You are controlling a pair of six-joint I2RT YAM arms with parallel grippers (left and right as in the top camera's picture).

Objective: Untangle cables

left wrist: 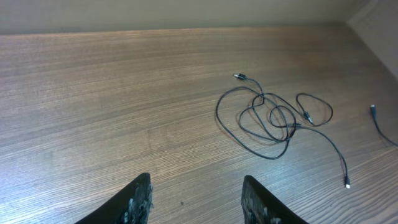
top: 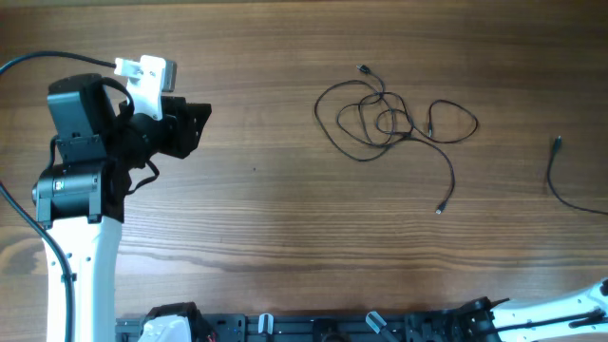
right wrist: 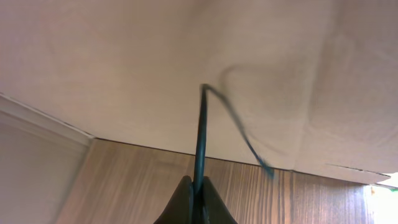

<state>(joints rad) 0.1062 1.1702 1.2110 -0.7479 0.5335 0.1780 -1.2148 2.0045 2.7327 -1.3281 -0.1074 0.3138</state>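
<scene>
Left tool (left wrist: 196, 185) raised, jaws parted, empty, right tool (right wrist: 195, 190) pinched shut on a thin cable (right wrist: 200, 134)

Just a wood-grain table (top: 285, 237), brown and evenly lit, with a plain beige wall (right wrist: 112, 50) behind it.

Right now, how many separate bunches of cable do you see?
2 on the table: a tangled bundle mid-table and a loose strand at the right edge. The right fingers pinch a cable, possibly that same strand.
</scene>
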